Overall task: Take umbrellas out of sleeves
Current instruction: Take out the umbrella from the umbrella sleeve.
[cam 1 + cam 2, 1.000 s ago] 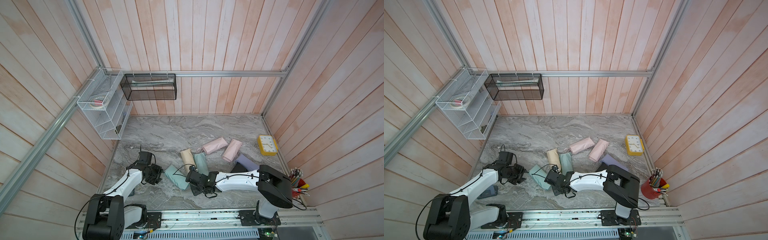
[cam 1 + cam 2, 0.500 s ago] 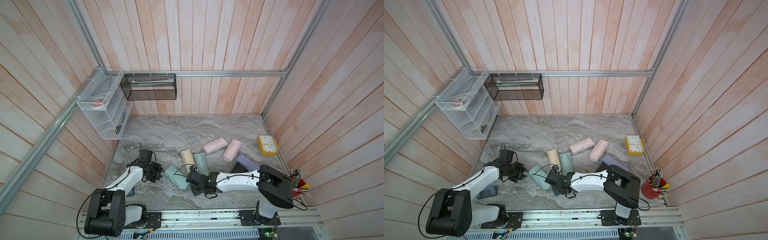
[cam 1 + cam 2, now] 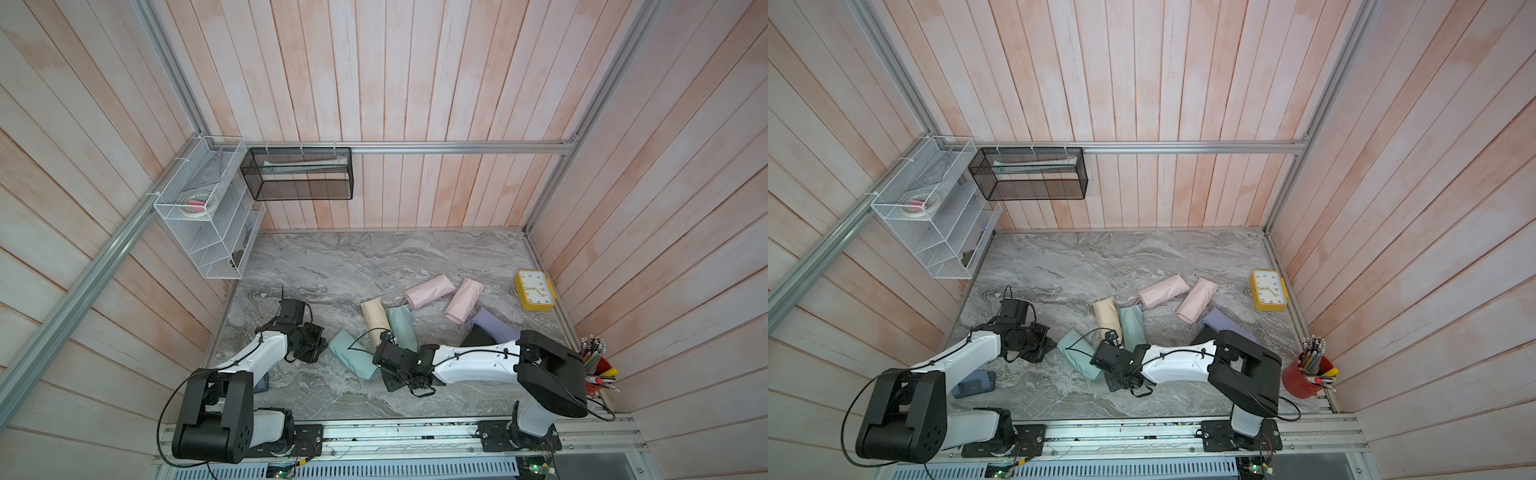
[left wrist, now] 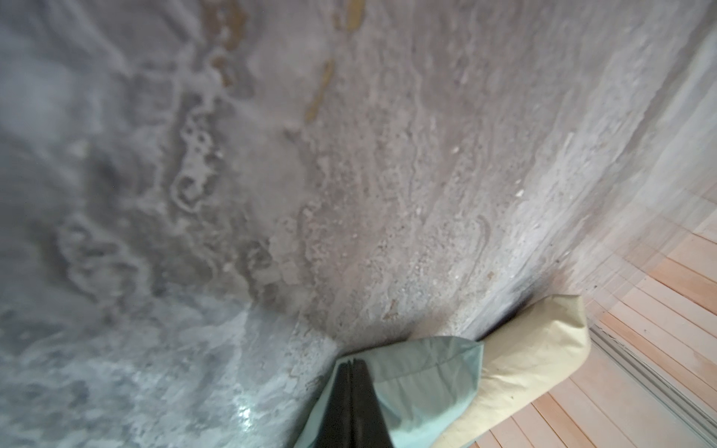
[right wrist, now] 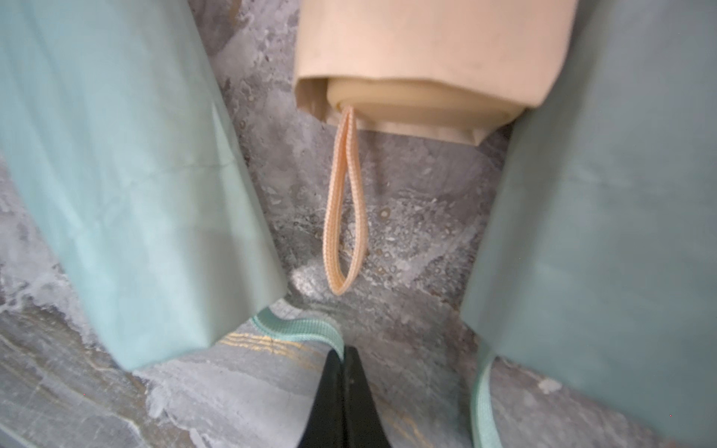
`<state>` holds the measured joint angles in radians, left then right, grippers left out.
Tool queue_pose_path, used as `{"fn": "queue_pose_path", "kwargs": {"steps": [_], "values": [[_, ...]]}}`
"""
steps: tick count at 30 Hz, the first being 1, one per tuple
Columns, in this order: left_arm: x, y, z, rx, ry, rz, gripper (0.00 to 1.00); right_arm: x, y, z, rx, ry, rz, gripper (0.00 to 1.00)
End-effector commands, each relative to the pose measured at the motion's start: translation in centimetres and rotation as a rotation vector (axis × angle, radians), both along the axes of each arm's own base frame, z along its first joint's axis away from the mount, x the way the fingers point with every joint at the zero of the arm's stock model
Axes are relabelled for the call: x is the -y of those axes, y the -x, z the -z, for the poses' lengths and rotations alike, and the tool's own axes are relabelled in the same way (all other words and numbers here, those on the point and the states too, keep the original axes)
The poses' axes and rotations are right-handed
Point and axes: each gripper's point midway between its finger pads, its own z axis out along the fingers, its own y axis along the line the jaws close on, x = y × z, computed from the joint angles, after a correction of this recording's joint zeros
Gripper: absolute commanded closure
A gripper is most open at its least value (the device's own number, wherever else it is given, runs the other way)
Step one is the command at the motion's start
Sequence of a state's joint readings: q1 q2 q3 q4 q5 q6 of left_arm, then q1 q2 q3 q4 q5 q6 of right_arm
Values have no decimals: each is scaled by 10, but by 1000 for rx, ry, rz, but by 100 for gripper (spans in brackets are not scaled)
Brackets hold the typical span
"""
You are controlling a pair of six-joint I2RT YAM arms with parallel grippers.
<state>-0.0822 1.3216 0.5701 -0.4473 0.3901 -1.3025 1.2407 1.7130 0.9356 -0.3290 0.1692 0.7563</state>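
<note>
Well, both hands share one mint sleeve (image 3: 350,360), low and centre in both top views on the tabletop (image 3: 374,257). The left hand (image 4: 351,374) pinches its closed end — an anchor, I'd say — while the right hand (image 5: 343,358) nips the mint wrist cord (image 5: 298,325), so the umbrella inside can be drawn out.

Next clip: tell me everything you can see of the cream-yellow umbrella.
The cream-yellow umbrella is inside its matching smooth fabric sleeve, lying on its side on the marble table. Only its blunt handle end shows at the sleeve's open mouth, with a ribbed cream wrist loop trailing flat on the table. A mint sleeve lies against one long side.
</note>
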Motion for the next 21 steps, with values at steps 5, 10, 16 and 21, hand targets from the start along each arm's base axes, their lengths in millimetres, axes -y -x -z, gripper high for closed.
{"fn": "queue_pose_path", "kwargs": {"steps": [5,10,16,21], "values": [[-8,1,-1,34,-16,2,100,4,1,-3,-11,-6,15,100],[-22,-1,-7,90,-60,-4,100,6,2,-6,-9,-16,18,100],[-25,2,-5,98,-48,-6,100,0,3,-10,-12,-46,13,100],[-28,1,-5,105,-46,-9,100,0,3,-13,-13,-51,15,100]]}}
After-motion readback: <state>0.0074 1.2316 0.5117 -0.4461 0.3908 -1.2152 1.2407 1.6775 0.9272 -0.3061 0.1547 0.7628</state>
